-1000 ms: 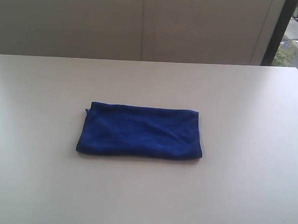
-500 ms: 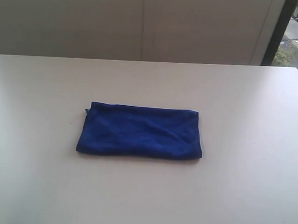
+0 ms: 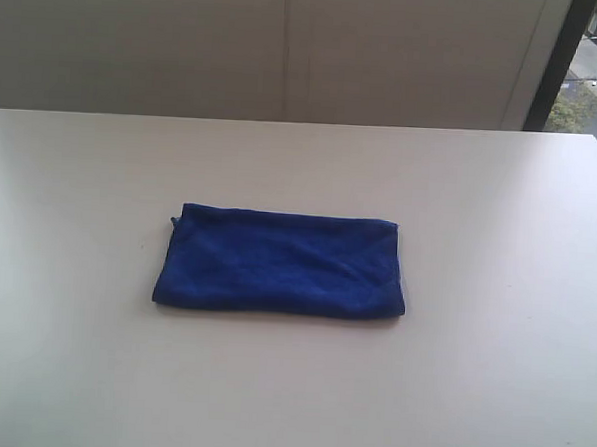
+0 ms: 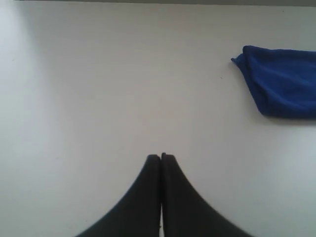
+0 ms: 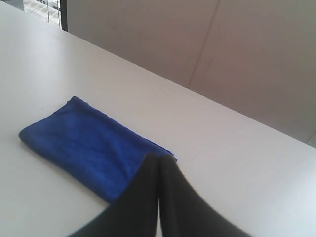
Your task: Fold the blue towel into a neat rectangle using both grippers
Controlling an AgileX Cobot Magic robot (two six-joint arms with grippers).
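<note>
Blue towel (image 3: 281, 263) folded into a rectangle, flat on white table (image 3: 490, 394), centre of exterior frame. Left gripper (image 4: 161, 157) jaws pressed together, empty. Right gripper (image 5: 159, 158) same, jaws together, holding nothing.

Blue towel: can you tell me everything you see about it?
The blue towel is a deep royal blue and looks soft and fuzzy, like microfibre. It lies flat near the middle of the white table, folded into a long rectangle with gentle wrinkles on top. Layers peek out at its left end in the exterior view. Only the table touches it: the left gripper and right gripper are both shut and away from it.
</note>
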